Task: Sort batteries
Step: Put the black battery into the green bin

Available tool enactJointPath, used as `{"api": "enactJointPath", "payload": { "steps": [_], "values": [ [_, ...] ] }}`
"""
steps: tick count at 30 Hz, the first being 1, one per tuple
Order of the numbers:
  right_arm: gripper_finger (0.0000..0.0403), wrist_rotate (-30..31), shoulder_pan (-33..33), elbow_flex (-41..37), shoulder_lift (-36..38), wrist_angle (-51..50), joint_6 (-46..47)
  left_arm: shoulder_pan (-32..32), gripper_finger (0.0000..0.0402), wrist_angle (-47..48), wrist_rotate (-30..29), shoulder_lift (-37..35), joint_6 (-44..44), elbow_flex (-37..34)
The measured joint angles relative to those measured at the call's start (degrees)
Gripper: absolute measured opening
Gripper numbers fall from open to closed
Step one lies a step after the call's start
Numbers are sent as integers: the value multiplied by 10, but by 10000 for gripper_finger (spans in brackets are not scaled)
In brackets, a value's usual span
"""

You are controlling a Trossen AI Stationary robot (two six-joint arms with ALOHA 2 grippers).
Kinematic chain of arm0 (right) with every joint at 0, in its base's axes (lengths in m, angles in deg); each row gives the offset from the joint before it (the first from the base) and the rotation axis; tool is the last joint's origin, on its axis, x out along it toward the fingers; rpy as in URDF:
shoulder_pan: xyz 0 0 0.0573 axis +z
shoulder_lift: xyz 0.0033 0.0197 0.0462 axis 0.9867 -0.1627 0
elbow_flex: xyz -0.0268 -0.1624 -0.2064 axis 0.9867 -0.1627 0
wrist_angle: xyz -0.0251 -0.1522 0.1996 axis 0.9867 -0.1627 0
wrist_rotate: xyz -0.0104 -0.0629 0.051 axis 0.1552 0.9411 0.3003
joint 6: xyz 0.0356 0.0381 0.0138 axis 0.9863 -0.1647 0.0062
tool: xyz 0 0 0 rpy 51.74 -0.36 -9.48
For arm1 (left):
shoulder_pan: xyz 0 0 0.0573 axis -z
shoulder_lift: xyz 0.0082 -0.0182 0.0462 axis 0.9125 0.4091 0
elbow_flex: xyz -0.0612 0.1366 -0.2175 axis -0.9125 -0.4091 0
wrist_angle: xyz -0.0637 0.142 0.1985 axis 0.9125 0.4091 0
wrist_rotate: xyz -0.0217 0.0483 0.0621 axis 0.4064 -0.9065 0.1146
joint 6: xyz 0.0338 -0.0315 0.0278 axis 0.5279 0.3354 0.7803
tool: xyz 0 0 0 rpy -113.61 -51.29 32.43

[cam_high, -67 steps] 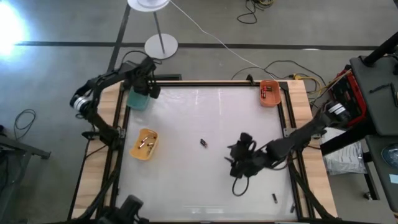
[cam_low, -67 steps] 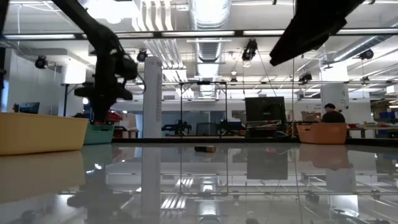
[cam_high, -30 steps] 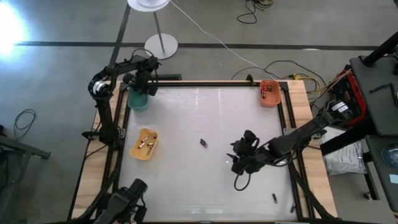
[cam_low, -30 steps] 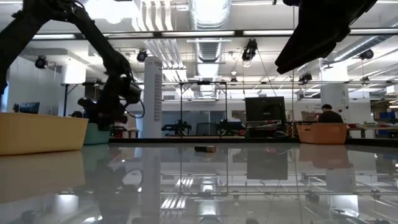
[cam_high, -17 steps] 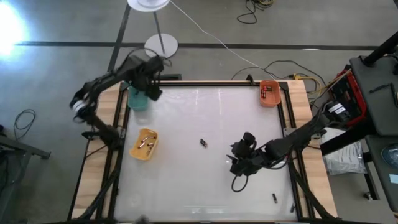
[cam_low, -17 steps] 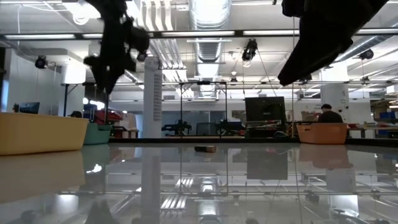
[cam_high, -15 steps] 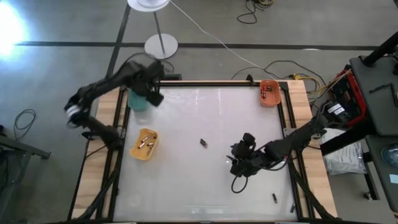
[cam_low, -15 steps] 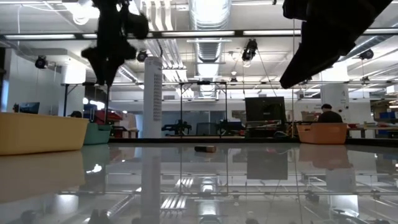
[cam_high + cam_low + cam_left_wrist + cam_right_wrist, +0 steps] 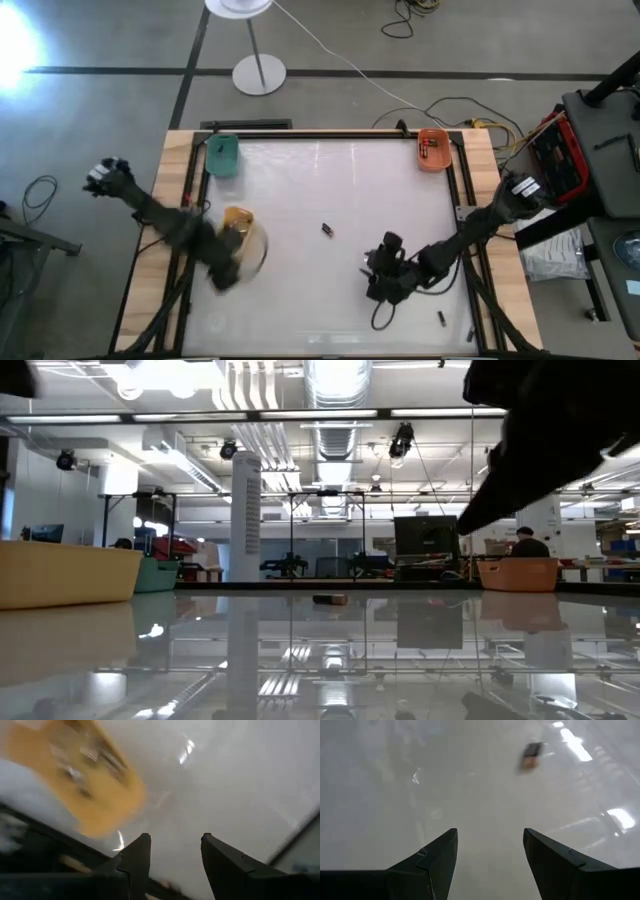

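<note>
One dark battery [image 9: 327, 229] lies on the white table's middle; it also shows in the low view [image 9: 330, 599] and the right wrist view [image 9: 532, 751]. Another battery [image 9: 440, 319] lies near the front right. My right gripper [image 9: 380, 278] is open and empty over the table, nearer than the middle battery and to its right [image 9: 490, 845]. My left gripper [image 9: 225, 270], blurred, is open and empty [image 9: 175, 850] at the near side of the yellow bin [image 9: 238, 228], which shows blurred in the left wrist view [image 9: 85, 780].
A green bin [image 9: 222, 155] stands at the far left corner and an orange bin [image 9: 434, 150] holding batteries at the far right corner. The table has a dark frame edge [image 9: 460, 210]. White surface lies open between the bins.
My left arm has swung from over the green bin at the far left toward the table's near edge, and is now beside the yellow bin. My right gripper has gone a little toward the near edge. The batteries on the table have stayed where they were.
</note>
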Motion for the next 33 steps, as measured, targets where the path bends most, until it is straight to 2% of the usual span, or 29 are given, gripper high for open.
{"api": "enactJointPath", "payload": {
  "steps": [2, 4, 7, 10, 12, 16, 20, 26, 33],
  "values": [
    [219, -1, 14, 0, -19, 29, -9, 96, 155, -55, -5, 26, -67, -15],
    [219, -5, 25, 0, -33, 49, -22, 164, 155, -112, -34, 58, -143, -19],
    [219, -5, 28, 1, -43, 59, -29, 216, 155, -154, -64, 117, -203, 0],
    [219, -5, 25, 6, -41, 57, -33, 237, 155, -116, -43, 182, -213, 34],
    [219, -5, 21, 8, -36, 57, -43, 243, 158, -106, -8, 227, -191, 50],
    [219, 0, 17, 10, -19, 57, -65, 247, 171, -106, 86, 310, -72, 85],
    [219, 16, 17, 10, -13, 58, -68, 243, 193, -69, 124, 367, -3, 104],
    [219, 16, 17, 11, -22, 56, -73, 196, 219, -62, 223, 355, 75, 50],
    [219, 15, 17, 11, -27, 57, -81, 150, 240, -80, 298, 316, 158, -47]
  ]
}}
